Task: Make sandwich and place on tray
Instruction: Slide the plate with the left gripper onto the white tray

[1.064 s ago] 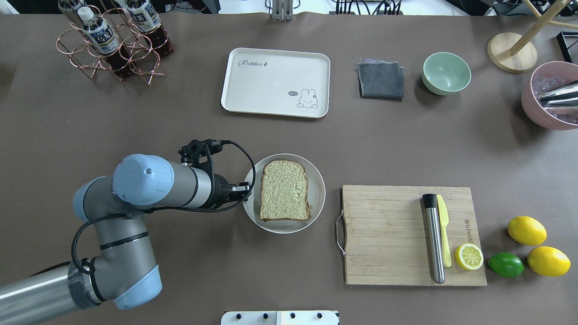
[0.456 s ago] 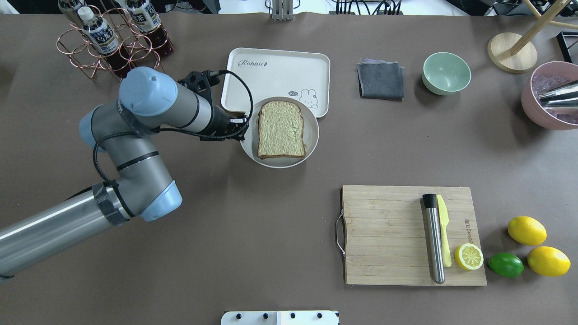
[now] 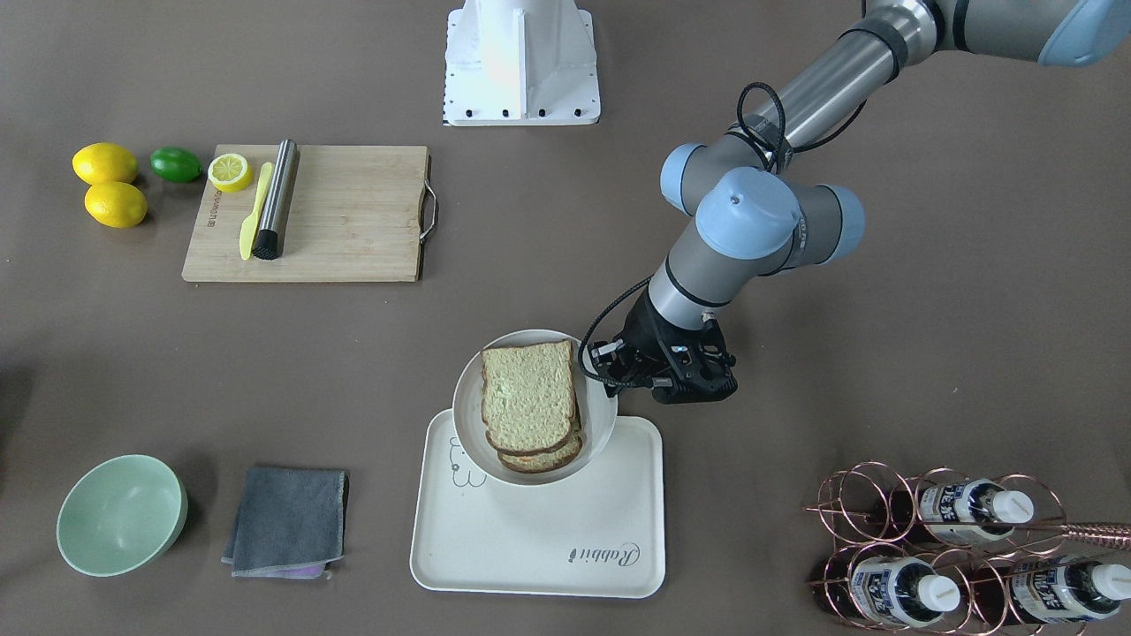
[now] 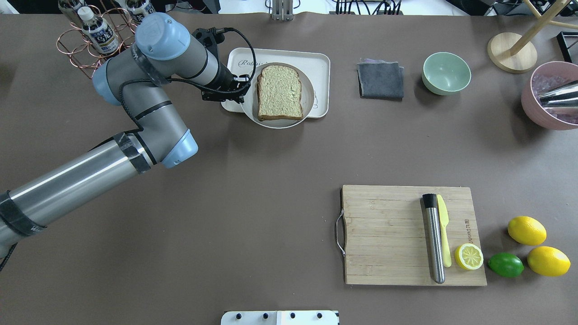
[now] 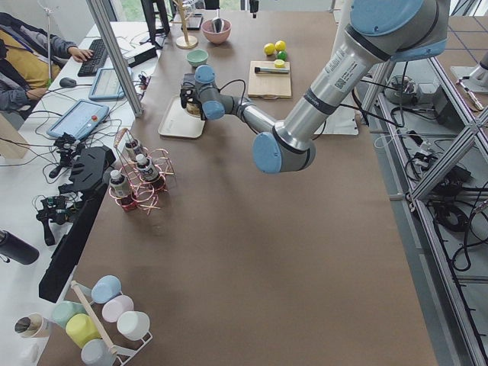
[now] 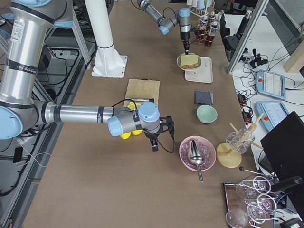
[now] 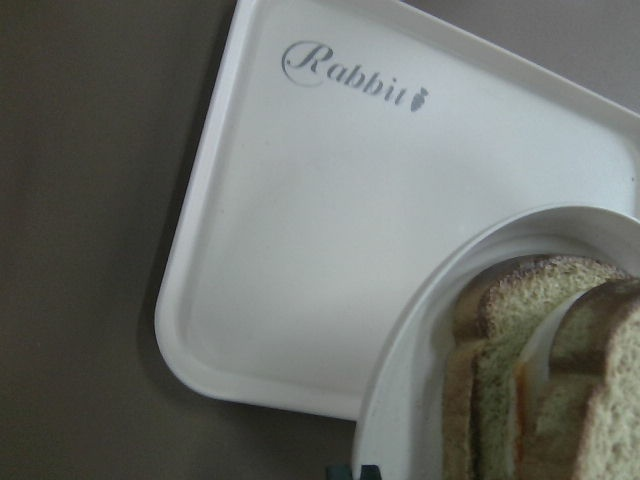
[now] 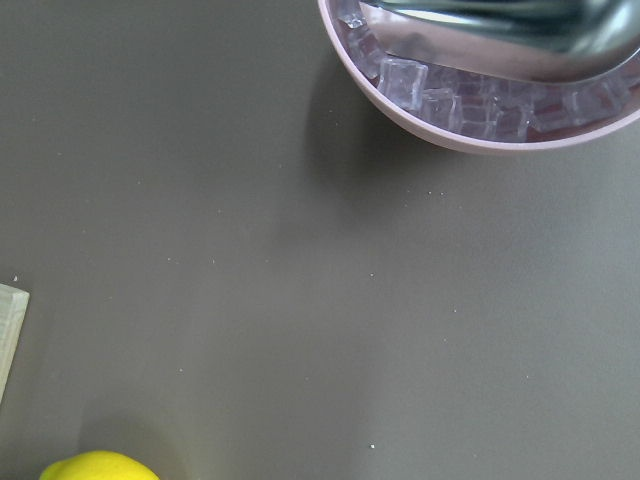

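Note:
The sandwich point(image 4: 279, 92), two tan bread slices with a pale filling layer between them point(image 7: 520, 380), lies on a round white dish point(image 4: 275, 125). My left gripper point(image 4: 241, 92) is shut on the dish's left rim and holds it over the robot-side part of the cream tray point(image 4: 318, 61). In the front view the dish point(image 3: 530, 336) overhangs the tray point(image 3: 530, 539) edge, with the left gripper point(image 3: 610, 375) beside it. The left wrist view shows the tray point(image 7: 330, 250) under the dish point(image 7: 430, 330). My right gripper point(image 6: 154, 145) hovers near the lemons; it is open.
A wooden cutting board point(image 4: 384, 234) holds a steel muddler, a yellow knife and a lemon half. Lemons and a lime point(image 4: 505, 265) lie right of it. A grey cloth point(image 4: 381, 80), green bowl point(image 4: 446, 73), pink ice bowl point(image 4: 548, 97) and bottle rack point(image 4: 108, 40) line the far side.
My left arm has carried the dish with the sandwich from the middle of the table away from the robot, to over the tray. The grip has stayed shut on the rim.

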### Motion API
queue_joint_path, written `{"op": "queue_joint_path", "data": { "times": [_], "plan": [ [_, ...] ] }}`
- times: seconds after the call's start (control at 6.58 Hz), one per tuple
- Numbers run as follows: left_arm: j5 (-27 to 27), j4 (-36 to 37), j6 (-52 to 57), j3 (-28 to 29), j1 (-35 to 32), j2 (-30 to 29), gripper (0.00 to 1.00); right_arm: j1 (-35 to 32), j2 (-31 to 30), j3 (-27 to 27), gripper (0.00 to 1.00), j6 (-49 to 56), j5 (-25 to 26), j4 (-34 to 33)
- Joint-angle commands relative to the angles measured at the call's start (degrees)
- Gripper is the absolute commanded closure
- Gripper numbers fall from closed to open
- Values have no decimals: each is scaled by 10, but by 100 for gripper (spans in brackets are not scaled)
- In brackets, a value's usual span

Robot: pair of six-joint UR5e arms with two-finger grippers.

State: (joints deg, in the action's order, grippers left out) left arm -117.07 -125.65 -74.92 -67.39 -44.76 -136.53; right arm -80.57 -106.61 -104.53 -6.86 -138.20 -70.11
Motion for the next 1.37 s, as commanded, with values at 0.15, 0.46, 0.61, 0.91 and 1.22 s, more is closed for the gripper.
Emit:
{"op": "queue_joint_path", "data": {
  "times": [0.15, 0.46, 0.61, 0.91, 1.22],
  "plan": [
    [-3, -72, 19, 139, -9, -54, 100, 0, 0, -5, 1, 0, -7, 1],
    [-2, -95, 20, 203, -16, -96, 100, 1, -4, -15, 1, -1, -15, 1],
    [1, -115, 20, 233, -19, -108, 100, 1, -4, -17, 1, -2, -15, 1],
    [3, -120, 21, 251, -21, -115, 100, 1, -3, -16, 1, -2, -15, 1],
    [15, -143, 21, 255, -21, -116, 30, 1, -3, -16, 1, -2, -15, 1]
  ]
}}
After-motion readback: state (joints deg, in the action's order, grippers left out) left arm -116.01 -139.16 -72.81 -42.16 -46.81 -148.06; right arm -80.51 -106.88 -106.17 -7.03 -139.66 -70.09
